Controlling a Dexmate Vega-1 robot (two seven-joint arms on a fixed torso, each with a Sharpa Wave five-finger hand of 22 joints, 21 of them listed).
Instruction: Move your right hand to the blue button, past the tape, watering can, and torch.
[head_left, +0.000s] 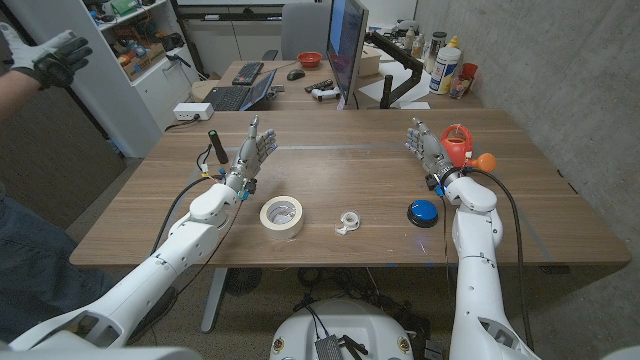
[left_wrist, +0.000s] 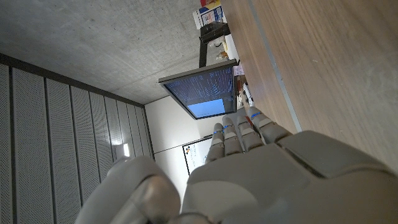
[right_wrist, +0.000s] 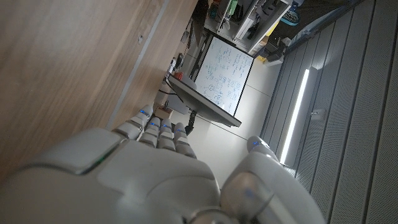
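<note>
Your right hand (head_left: 428, 150), fingers spread and holding nothing, stands just beyond the button (head_left: 423, 211), which lies nearer you, beside the wrist.

Three cameras: one looking down from the head, one riding on each wrist.

The head camera is looking down and forward over the brown wooden bench (head_left: 340, 190), taking in both white arms coming up from the bottom corners and the office desks behind. The left wrist camera is sitting very close behind the white left hand (left_wrist: 273, 180), looking along its palm past the fingers (left_wrist: 239, 134); its picture is turned, so the bench is running up the right side and the concrete wall is lying at upper left. The right wrist camera is doing the same behind the white right hand (right_wrist: 143, 180), with the bench at upper left. All three views are sharing the bench surface and the dark flat computer monitor (head_left: 347, 45) (left_wrist: 205, 93) (right_wrist: 214, 78) beyond it.
</note>
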